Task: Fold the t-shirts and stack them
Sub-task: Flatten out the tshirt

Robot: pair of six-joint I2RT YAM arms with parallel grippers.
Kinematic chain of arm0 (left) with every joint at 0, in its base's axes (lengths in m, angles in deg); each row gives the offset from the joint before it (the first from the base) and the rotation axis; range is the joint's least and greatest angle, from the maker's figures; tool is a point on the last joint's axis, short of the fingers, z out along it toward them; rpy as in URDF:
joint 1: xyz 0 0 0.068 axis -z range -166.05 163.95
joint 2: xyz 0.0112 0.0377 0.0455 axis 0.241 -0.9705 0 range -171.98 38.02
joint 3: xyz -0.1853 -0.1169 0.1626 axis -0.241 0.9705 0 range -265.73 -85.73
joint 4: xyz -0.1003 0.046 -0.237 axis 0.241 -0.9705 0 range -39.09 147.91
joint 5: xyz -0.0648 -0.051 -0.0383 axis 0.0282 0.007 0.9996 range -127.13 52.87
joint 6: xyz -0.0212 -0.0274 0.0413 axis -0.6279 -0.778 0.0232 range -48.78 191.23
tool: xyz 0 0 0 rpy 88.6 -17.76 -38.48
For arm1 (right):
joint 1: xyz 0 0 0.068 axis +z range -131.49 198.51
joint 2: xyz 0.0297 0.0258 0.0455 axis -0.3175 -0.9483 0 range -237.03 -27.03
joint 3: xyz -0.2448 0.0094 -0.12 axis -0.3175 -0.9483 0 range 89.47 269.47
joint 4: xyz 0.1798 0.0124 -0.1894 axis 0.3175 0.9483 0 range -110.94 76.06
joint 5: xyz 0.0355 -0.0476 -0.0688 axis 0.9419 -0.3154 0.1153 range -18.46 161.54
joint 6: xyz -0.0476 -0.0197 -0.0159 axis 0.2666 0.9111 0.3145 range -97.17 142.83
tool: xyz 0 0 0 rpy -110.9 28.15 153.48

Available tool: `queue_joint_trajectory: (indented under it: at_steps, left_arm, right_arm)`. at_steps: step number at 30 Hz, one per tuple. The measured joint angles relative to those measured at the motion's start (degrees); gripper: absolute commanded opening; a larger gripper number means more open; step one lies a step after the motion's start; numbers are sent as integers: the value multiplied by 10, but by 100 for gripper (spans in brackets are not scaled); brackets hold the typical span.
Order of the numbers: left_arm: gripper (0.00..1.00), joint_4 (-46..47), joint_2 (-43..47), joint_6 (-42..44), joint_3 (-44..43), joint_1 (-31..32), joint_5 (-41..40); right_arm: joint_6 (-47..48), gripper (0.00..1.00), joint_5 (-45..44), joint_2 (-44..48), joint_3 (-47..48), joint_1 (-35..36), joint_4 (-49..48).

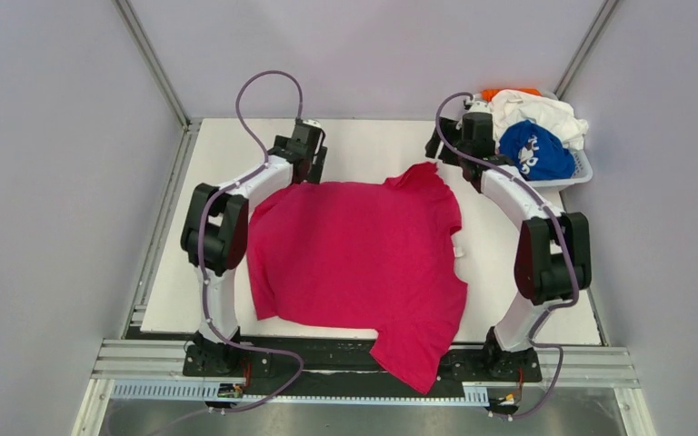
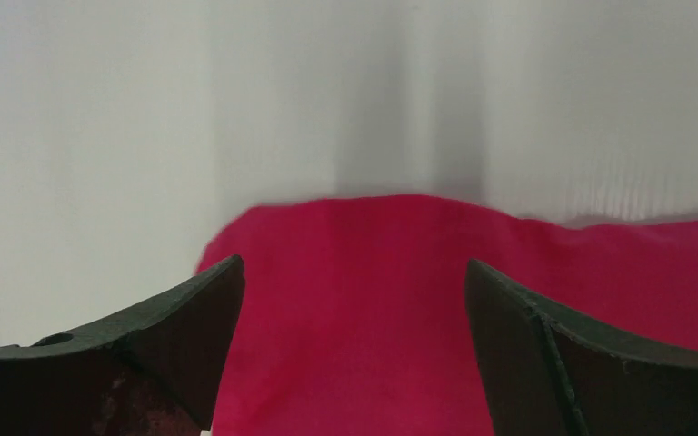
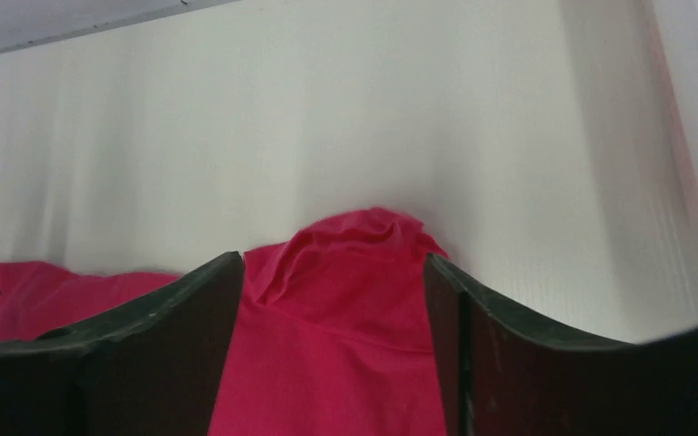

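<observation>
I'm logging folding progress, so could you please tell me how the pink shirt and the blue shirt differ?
The pink shirt lies spread out on the table, one part hanging over the near edge; the blue shirt sits bunched in the basket. The pink shirt is plain; the blue shirt bears white print. The pink shirt lies alone; the blue shirt is packed beside a white shirt. Both are unfolded.

a robotics lab test cell, plain pale panel walls [image 1: 54,182] closing in a white table [image 1: 373,145], aluminium profile rail [image 1: 145,361] along the table's near edge; left arm [image 1: 223,218] and right arm [image 1: 545,254] bolted there, purple cables [image 1: 273,73] looping
</observation>
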Motion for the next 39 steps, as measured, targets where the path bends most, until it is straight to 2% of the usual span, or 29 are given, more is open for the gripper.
queue_joint_trajectory:
  at_steps: [2, 4, 9, 12, 18, 23, 26, 29, 33, 39]
  left_arm:
    - [100, -20, -47, -11, -43, -9, 9]
    - [100, -38, -57, -22, -73, -16, 16]
    - [100, -48, 0, -59, -80, -17, 39]
    - [100, -48, 75, -91, -30, -17, 60]
    - [100, -59, 250, -172, 154, -16, 125]
    - [100, -70, 336, -242, 311, -16, 192]
    - [100, -72, 368, -276, 383, -15, 211]
    - [100, -64, 372, -301, 420, -15, 216]
    - [100, -45, 351, -318, 430, -26, 214]
    - [100, -13, 272, -324, 414, -68, 212]
  right_arm:
    - [-9, 100, 5, -45, 30, -1, 11]
    - [-11, 100, 13, -57, 46, -1, 17]
    - [-28, 100, 38, -25, 40, -1, 16]
    - [-45, 100, 63, 37, -17, 0, 23]
    - [-86, 100, 129, 179, -182, 12, 58]
    - [-118, 100, 168, 218, -282, 42, 95]
    - [-132, 100, 177, 212, -317, 55, 114]
    - [-144, 100, 173, 183, -324, 57, 115]
    - [-151, 100, 140, 125, -319, 56, 112]
    - [-162, 100, 106, 36, -233, 41, 103]
